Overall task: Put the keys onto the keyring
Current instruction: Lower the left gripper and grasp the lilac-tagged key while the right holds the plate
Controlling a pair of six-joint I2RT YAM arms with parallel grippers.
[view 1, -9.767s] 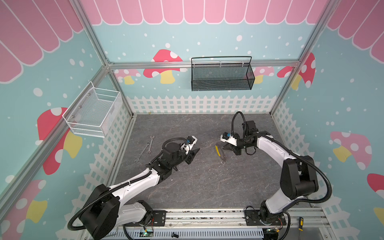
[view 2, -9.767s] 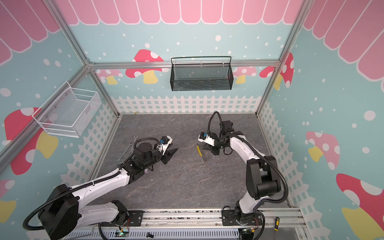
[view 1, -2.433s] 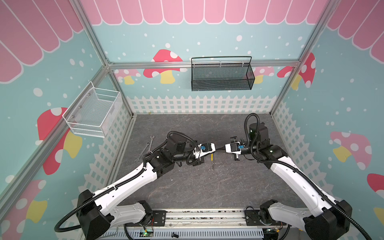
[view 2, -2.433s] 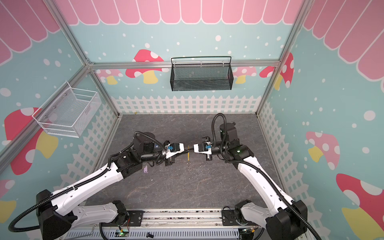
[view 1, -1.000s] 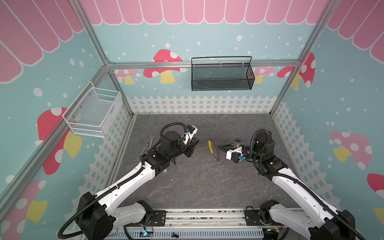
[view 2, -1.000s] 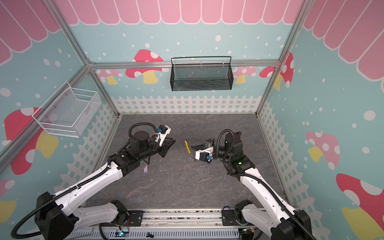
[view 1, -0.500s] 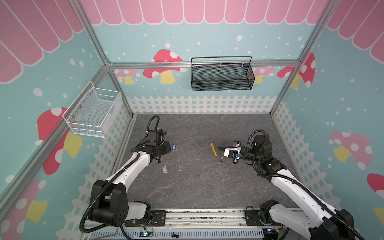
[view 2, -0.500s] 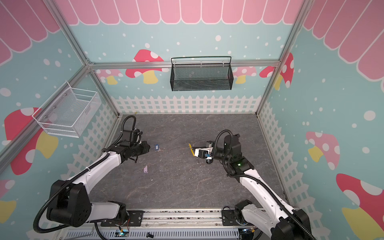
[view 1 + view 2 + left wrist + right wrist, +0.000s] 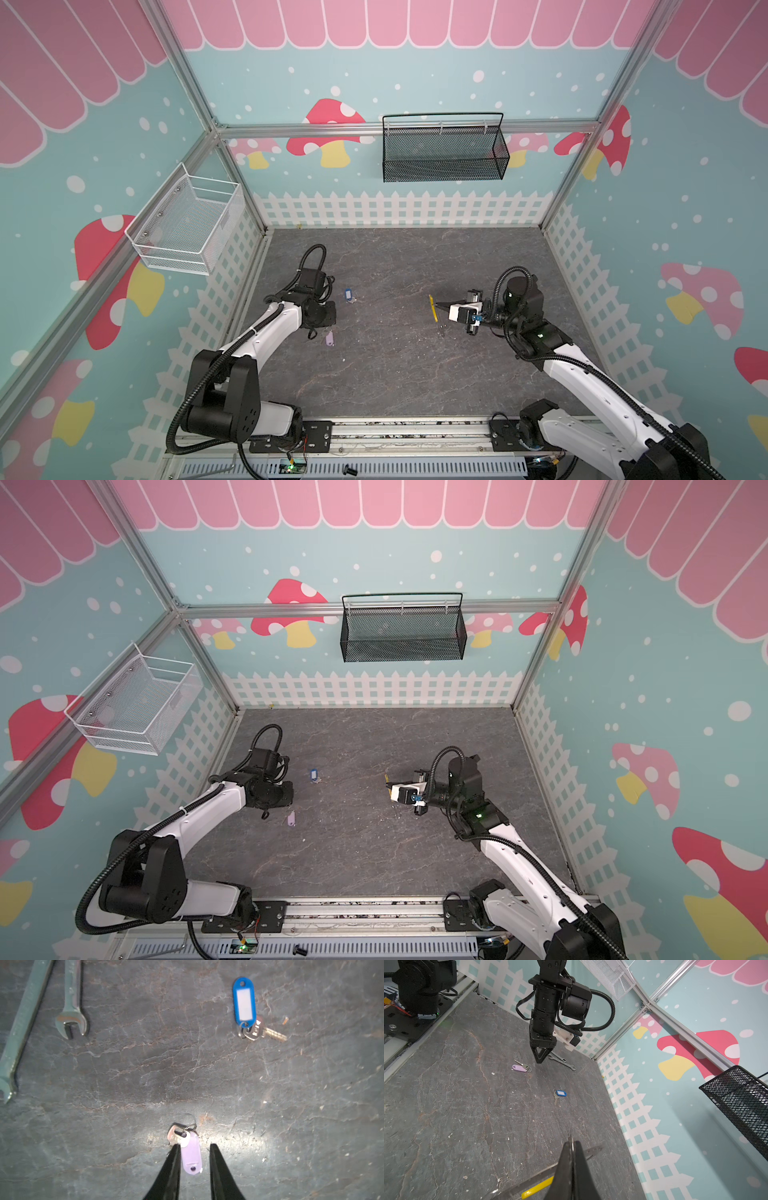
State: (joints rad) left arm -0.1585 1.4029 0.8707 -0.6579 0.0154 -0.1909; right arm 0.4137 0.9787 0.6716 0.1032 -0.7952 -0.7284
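Observation:
The keys lie apart on the grey floor. The lilac-tagged key (image 9: 191,1155) (image 9: 329,338) (image 9: 520,1068) lies on the floor below the fingers of my left gripper (image 9: 194,1145) (image 9: 540,1061). That gripper points down at a tilt and is open. The blue-tagged key (image 9: 244,1001) (image 9: 348,294) (image 9: 313,775) rests farther off. My right gripper (image 9: 572,1142) (image 9: 440,306) is shut on the keyring (image 9: 536,1187) (image 9: 433,309), a thin wire hoop with a yellow segment, held above the floor at mid-right.
Two long silver wrenches (image 9: 71,1001) (image 9: 561,1060) lie near the left wall behind the left arm. A black mesh basket (image 9: 442,149) hangs on the back wall and a white wire basket (image 9: 187,224) on the left wall.
The left arm has swung from the middle to the left side and come down over the lilac-tagged key. The right gripper still holds the keyring, now higher and turned.

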